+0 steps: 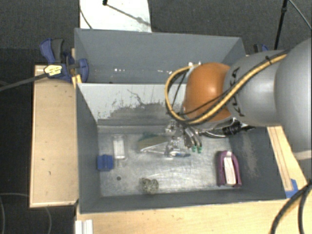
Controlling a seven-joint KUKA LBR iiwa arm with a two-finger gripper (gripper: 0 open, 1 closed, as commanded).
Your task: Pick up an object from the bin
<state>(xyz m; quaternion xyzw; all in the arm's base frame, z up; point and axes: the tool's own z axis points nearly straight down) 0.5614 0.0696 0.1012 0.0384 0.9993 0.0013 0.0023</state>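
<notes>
At bin (195,182) centre, clear flat piece (155,149) just left of end effector (179,144); grip state unclear

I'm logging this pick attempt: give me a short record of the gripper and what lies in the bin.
gripper: low over the middle of the bin, at the clear wedge; contact unclear
nearest: clear wedge, olive flat piece
left: blue block, clear tube
front: grey-green lump
right: purple-and-white pack
</notes>
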